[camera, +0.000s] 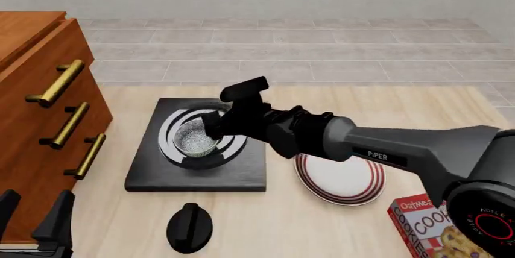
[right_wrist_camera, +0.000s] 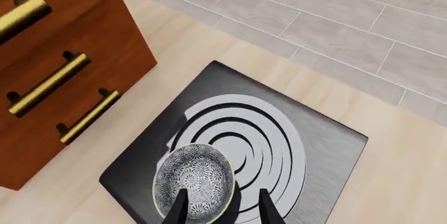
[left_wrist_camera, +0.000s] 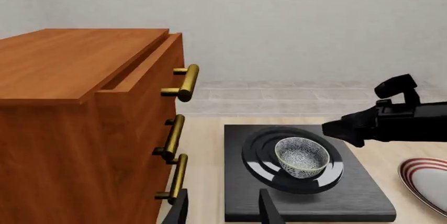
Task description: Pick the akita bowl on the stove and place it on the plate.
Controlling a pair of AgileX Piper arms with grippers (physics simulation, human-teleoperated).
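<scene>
The akita bowl (camera: 193,139) (left_wrist_camera: 302,156) (right_wrist_camera: 194,179) sits upright on the burner rings of the black stove (camera: 241,170) (left_wrist_camera: 349,198) (right_wrist_camera: 321,145). It is speckled grey-white inside. My right gripper (camera: 211,130) (right_wrist_camera: 222,211) (left_wrist_camera: 344,130) hovers open just above the bowl's right rim, holding nothing. The white plate (camera: 342,179) (left_wrist_camera: 427,181) with dark red rings lies on the table right of the stove, partly under the right arm. My left gripper (camera: 34,213) (left_wrist_camera: 225,211) stays open and empty at the near left, far from the stove.
A wooden cabinet (camera: 32,119) (left_wrist_camera: 77,109) with brass drawer handles (camera: 69,128) stands left of the stove. A black knob (camera: 189,228) lies on the table in front of the stove. A cookie box (camera: 430,228) sits at the near right.
</scene>
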